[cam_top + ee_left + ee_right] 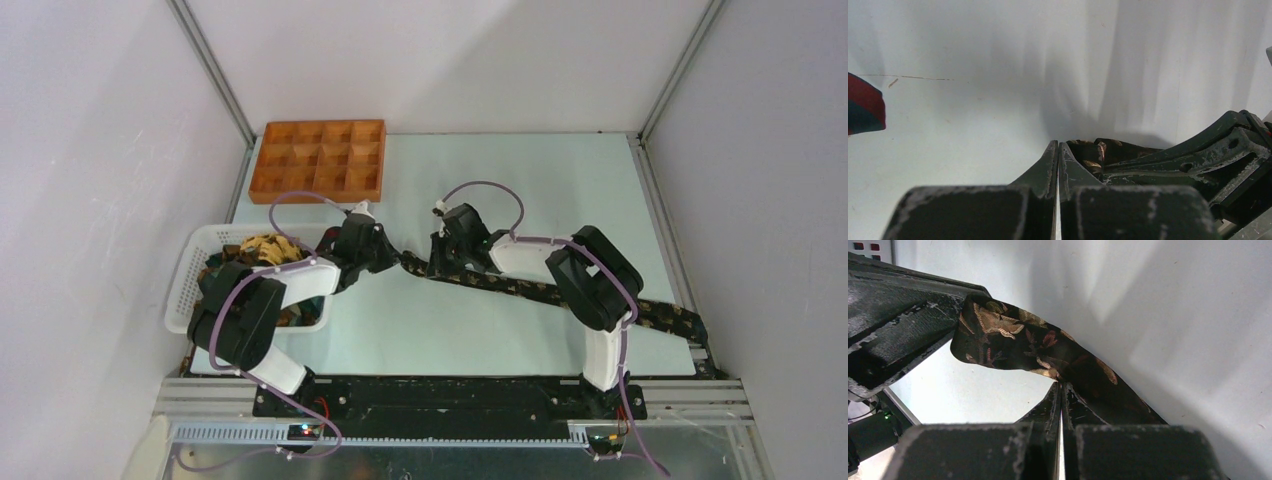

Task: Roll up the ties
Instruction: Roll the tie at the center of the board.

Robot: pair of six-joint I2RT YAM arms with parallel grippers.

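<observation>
One tie (520, 290), dark with a gold and brown leaf print, runs across the table from the middle to the front right edge. Its left end is lifted between the two grippers. My left gripper (392, 255) is shut at the very end of the tie (1093, 150), which folds beside its right finger (1073, 170). My right gripper (440, 258) is shut a short way along, its tips (1063, 386) pinching the lower edge of the tie (1013, 335). The span between them hangs above the table. More ties (265, 248) lie heaped in the basket.
A white mesh basket (195, 270) stands at the left, beside my left arm. An orange compartment tray (318, 160) sits at the back left. White walls close in the table on three sides. A red and blue object (863, 105) shows at the left wrist view's edge.
</observation>
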